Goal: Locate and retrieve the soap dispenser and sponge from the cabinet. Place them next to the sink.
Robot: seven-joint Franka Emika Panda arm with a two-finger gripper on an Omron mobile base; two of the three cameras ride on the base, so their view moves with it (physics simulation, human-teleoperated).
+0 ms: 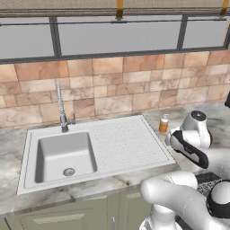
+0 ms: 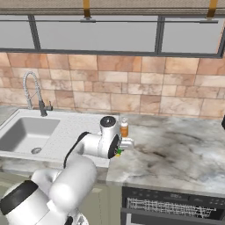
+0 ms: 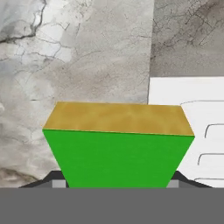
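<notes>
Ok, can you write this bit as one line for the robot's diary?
gripper: shut on sponge | over counter by sink | soap dispenser: already beside sink

The robot arm point(image 1: 179, 197) is big, round and smooth. Most of it is shiny white, like thick tubes joined together. Where the tubes meet, there are dark, almost black rings and bands. One black band curves around the white part near the end of the arm. The end part has a round white cap with a small dark grey circle on top. Near the bottom, a fat white piece has a wide black cap. The two little finger tips point(image 3: 56, 180) are dark grey with lighter grey patches.
</notes>
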